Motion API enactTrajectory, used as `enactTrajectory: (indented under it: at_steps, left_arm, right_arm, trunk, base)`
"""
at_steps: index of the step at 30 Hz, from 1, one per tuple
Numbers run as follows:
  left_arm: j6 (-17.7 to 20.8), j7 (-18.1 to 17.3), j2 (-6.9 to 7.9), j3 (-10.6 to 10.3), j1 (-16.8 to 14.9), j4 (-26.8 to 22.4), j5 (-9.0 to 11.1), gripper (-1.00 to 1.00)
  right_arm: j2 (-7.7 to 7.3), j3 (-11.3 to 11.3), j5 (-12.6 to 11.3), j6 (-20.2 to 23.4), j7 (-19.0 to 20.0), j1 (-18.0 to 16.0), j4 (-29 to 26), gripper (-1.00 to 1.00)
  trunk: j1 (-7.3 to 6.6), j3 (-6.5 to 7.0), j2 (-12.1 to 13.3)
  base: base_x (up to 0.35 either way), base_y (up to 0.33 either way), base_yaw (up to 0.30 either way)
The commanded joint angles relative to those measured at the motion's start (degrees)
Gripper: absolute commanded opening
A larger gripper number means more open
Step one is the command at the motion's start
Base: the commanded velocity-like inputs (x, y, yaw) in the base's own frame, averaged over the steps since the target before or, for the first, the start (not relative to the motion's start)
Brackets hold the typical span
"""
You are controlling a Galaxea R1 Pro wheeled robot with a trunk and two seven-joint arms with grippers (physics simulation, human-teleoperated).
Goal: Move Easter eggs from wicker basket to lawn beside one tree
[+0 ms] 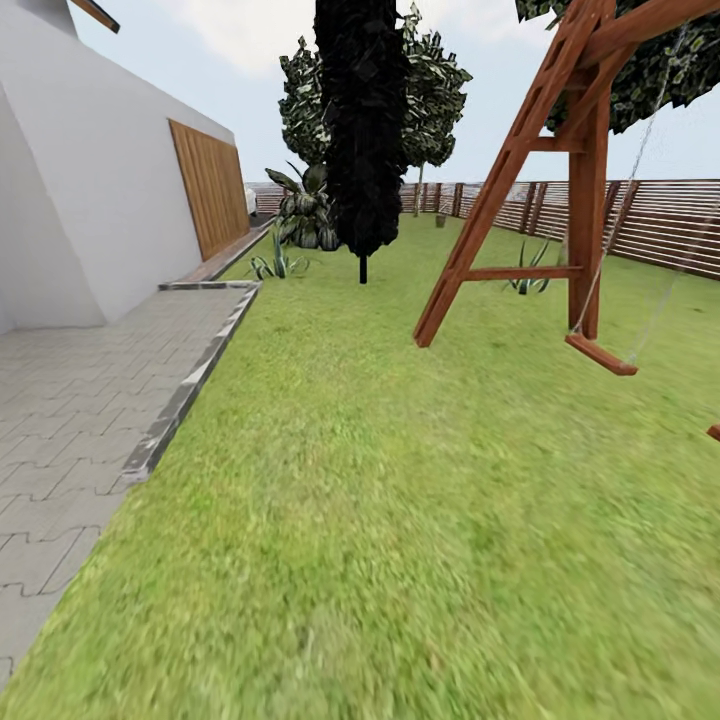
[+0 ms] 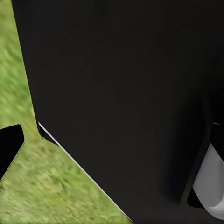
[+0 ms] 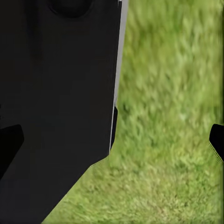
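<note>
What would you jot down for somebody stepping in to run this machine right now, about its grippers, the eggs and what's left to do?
Grippers: both wrist views face down at grass beside the robot's dark body; open or shut can't be told, and no egg shows in them.
Scene: head view looks across the lawn, paving to the left, swing frame right, dark conifer ahead, leafy tree by the fence.
Done: nothing visibly.
Left: find basket and eggs, then move all three to one tree.

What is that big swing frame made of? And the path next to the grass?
The swing frame looks like reddish-brown wood: straight beams with a stained finish, though it is only a render. Its seat looks like the same wood. The path looks like grey interlocking paving stones, matte, with darker stone curbing beside the lawn.
</note>
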Motion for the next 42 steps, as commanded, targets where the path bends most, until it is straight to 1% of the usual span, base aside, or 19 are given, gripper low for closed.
enactTrajectory:
  at_steps: [1,42]
  left_arm:
    - [-0.1,0.0,-0.01,0.0,0.1,-0.1,0.0,1.0]
    - [-0.1,0.0,-0.04,0.0,0.0,-0.1,0.0,1.0]
  right_arm:
    - [-0.01,0.0,0.4,-0.1,0.0,-0.1,0.1,1.0]
    - [-0.09,0.0,0.3,-0.1,-0.1,-0.1,0.1,1.0]
  trunk:
    - [0.03,-0.04,0.0]
    - [0.03,-0.04,0.0]
  base:
    - [0.337,0.0,0.0]
    - [0.336,0.0,0.0]
